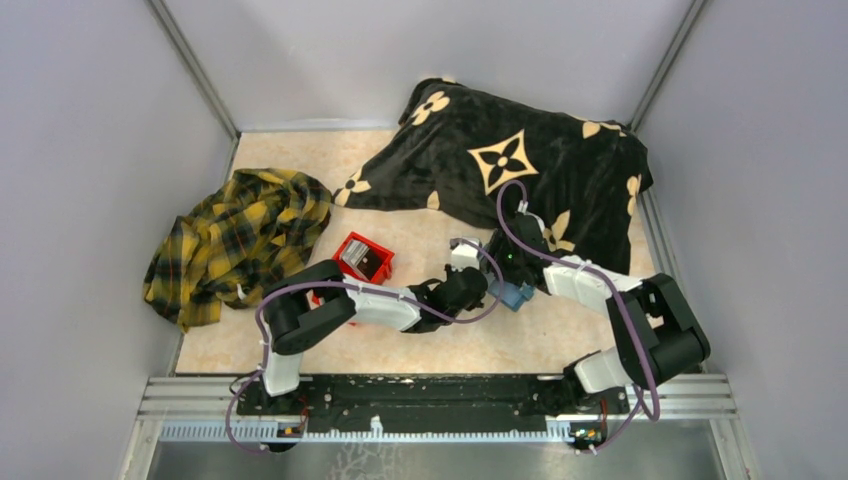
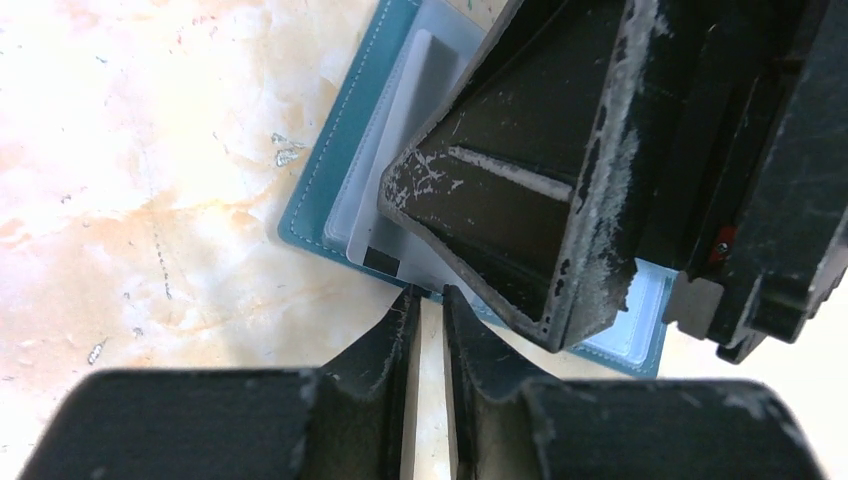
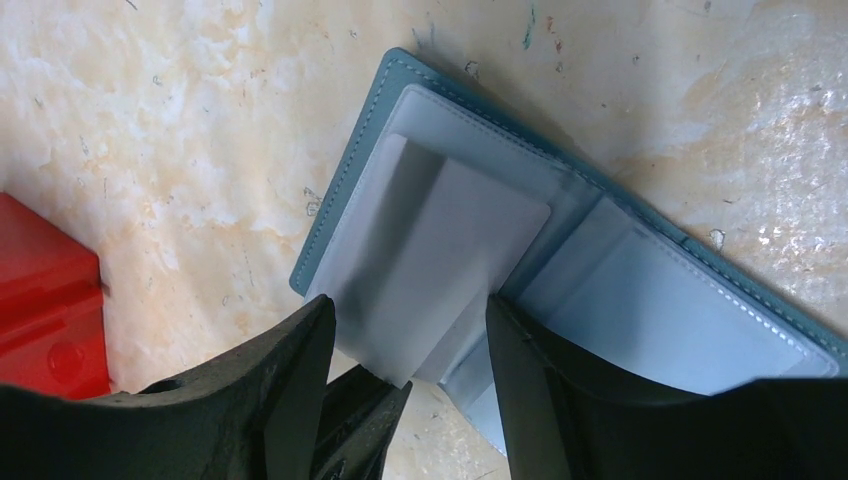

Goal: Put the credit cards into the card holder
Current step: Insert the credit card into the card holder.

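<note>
The teal card holder [image 3: 360,170] lies open on the table, and also shows in the left wrist view [image 2: 310,215] and the top view [image 1: 517,296]. A grey-white credit card [image 3: 450,250] lies on its left half, its far end under a clear pocket. My left gripper [image 2: 427,295] is shut to a narrow slit, its tips at the card's near edge; one of its fingertips [image 3: 370,400] touches the card's corner. My right gripper [image 3: 400,335] is open, its fingers straddling the card just above the holder. More cards [image 1: 352,258] stand in the red bin.
The red bin [image 1: 372,262] sits left of the arms' grippers, and its corner shows in the right wrist view [image 3: 45,300]. A yellow plaid cloth [image 1: 235,240] lies at the left. A black patterned blanket [image 1: 520,170] covers the back right. Grey walls enclose the table.
</note>
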You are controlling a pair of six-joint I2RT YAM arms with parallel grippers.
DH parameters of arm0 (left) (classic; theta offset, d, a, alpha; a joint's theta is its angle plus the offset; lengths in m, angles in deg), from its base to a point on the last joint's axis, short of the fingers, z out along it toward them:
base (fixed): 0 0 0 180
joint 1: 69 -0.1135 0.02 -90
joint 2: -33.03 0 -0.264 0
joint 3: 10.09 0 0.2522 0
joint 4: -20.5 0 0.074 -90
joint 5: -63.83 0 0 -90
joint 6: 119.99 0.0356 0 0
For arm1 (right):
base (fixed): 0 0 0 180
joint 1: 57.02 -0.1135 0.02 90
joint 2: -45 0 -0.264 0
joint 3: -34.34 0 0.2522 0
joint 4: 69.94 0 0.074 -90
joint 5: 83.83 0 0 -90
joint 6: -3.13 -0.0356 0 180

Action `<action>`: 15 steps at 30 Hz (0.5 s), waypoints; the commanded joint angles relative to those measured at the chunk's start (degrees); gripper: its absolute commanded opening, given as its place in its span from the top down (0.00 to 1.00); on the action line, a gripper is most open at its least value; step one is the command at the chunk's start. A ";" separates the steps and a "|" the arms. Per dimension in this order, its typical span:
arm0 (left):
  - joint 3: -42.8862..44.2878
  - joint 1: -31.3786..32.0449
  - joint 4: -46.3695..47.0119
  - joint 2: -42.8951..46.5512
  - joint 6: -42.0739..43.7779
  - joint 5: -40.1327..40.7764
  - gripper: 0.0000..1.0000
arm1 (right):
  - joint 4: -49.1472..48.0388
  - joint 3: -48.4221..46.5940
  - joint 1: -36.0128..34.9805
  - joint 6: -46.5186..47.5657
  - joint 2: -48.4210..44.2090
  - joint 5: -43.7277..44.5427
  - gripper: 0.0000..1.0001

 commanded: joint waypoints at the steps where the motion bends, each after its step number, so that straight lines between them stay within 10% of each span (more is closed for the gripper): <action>1: 0.01 0.17 4.23 1.73 2.90 2.00 0.80 | -0.10 0.60 -0.67 -0.88 0.86 0.10 0.42; 15: -7.17 4.16 -1.17 13.49 1.80 7.06 0.77 | -0.06 -1.00 -0.67 -2.42 1.48 -1.02 0.41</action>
